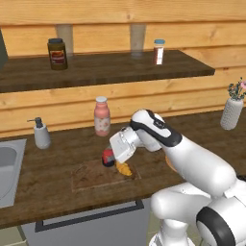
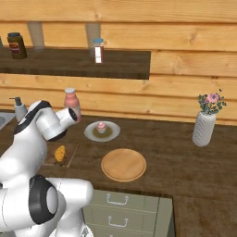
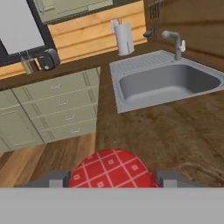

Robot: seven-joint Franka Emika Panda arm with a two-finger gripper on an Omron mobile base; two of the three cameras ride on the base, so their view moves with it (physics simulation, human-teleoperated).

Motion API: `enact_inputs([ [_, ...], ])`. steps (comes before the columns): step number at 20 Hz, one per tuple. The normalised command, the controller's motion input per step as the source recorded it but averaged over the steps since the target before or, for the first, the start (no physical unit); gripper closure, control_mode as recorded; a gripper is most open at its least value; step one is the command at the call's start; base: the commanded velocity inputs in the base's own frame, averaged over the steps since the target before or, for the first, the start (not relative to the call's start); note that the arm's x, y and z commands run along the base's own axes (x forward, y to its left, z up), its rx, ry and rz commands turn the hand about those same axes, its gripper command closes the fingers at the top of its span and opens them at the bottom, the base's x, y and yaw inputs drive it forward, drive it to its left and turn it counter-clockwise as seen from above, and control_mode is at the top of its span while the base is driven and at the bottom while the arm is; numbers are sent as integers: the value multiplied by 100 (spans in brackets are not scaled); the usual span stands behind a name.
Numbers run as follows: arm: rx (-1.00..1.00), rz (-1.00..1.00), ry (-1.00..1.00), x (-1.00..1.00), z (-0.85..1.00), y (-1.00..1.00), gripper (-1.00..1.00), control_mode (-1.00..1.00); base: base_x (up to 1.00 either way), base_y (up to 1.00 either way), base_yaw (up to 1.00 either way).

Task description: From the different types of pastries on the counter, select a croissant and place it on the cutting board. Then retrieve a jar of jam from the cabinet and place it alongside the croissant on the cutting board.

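My gripper [image 1: 111, 157] is shut on the jar of jam [image 1: 107, 157], low over the far edge of the cutting board [image 1: 91, 177]. I cannot tell whether the jar rests on the board. In the hand view the jar's red checked lid [image 3: 111, 171] sits between my two fingertips [image 3: 57, 178]. The golden croissant [image 1: 124, 168] lies on the board just right of the jar, and it shows beside my arm in the right base view [image 2: 60, 153]. The pink-frosted cupcake [image 2: 101, 126] stands on a grey plate [image 2: 112, 134] on the counter [image 2: 176, 157].
A round tan plate [image 2: 123, 165] lies right of the board. A pink bottle [image 1: 101, 116] and soap dispenser [image 1: 41, 133] stand behind it. The sink [image 1: 7, 168] is at the left and a vase [image 2: 204, 127] at the right. The wall shelf [image 1: 105, 67] holds a brown jar [image 1: 57, 54].
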Motion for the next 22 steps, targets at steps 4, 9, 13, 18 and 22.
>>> enact_inputs([
  [4,0,0,0,0,-28,5,100,-100,0,0,0],
  [9,0,0,0,4,-24,0,100,-100,0,0,0],
  [13,1,-1,0,13,-6,0,100,-100,0,0,0],
  [18,6,0,0,5,-13,0,100,-100,0,0,0],
  [22,5,0,0,0,-6,0,100,-100,0,0,0],
])
